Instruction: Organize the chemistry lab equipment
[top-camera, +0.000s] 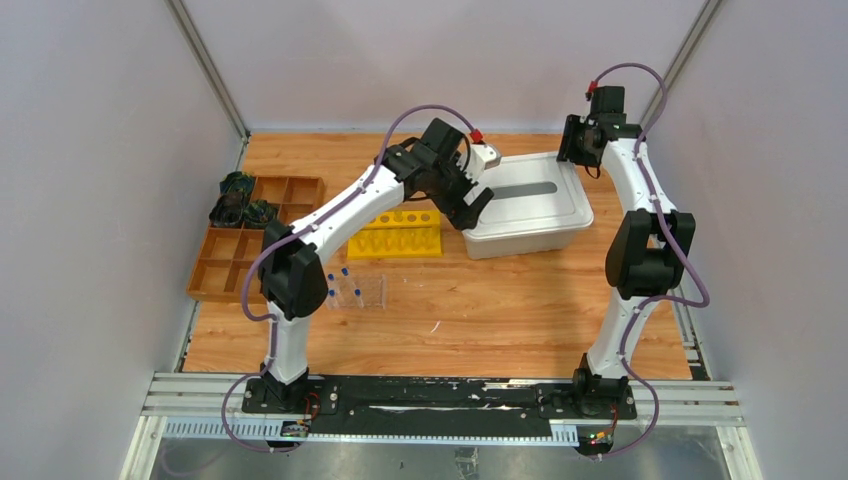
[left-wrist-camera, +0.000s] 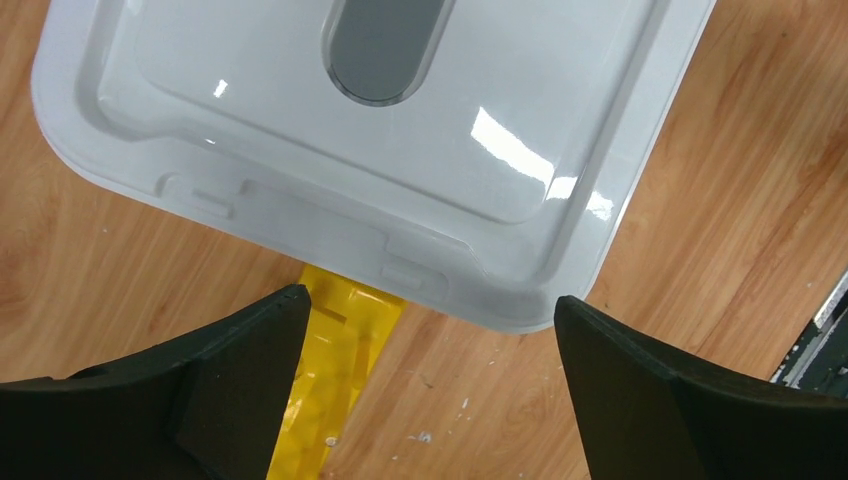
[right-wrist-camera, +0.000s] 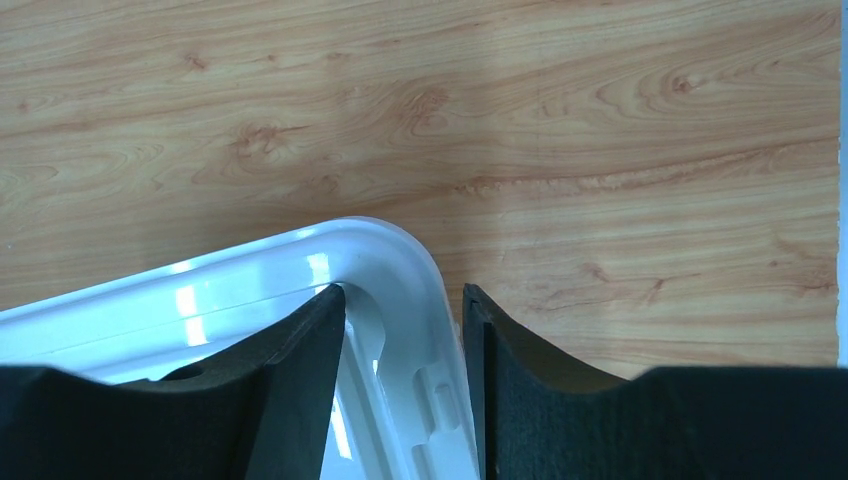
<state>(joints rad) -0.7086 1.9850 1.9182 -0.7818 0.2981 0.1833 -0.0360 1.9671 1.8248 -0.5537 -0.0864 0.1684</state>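
A white lidded bin (top-camera: 527, 205) stands right of centre. My right gripper (top-camera: 577, 152) is at its far right corner. In the right wrist view the gripper (right-wrist-camera: 403, 290) has one finger inside the lid's rim (right-wrist-camera: 400, 250) and one outside, partly open around it. My left gripper (top-camera: 473, 213) is open and empty, hovering at the bin's near left corner (left-wrist-camera: 480, 290) beside a yellow tube rack (top-camera: 397, 235), which also shows in the left wrist view (left-wrist-camera: 330, 390). A clear plastic rack (top-camera: 357, 290) holding small blue-capped tubes (top-camera: 337, 275) stands nearer the left arm. Beakers, dome and triangle are not clearly visible.
A wooden compartment tray (top-camera: 255, 240) lies at the left edge, with dark greenish round items (top-camera: 238, 200) at its far end. A small white speck (top-camera: 435, 327) lies on the table's near middle. Grey walls enclose the table on three sides.
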